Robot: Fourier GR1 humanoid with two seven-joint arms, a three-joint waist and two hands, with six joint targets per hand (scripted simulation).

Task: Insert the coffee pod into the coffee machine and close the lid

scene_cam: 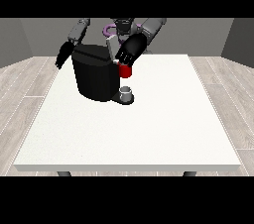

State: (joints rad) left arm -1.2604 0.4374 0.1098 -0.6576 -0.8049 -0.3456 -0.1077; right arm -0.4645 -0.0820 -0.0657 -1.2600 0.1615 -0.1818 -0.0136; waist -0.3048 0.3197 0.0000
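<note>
1. I see the coffee machine (93, 77) has a matt black body, like plastic.
2. The table (163, 124) top looks white, smooth and matt.
3. The floor (27, 96) looks like pale wood planks.
4. The grey cup (127, 92) looks smooth.

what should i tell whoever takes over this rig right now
Hand at the view's right: at the top front of the coffee machine, just above a red thing at the machine; whether it holds anything cannot be told.
Hand at the view's left: hangs beside the machine's far side, fingers pointing down, holding nothing.
A grey thing sits on the machine's base under the red thing; I cannot tell it for the pod.
Lid: it stands open.
Done: nothing I can confirm. Left: check the pod is in, then close the lid.
</note>
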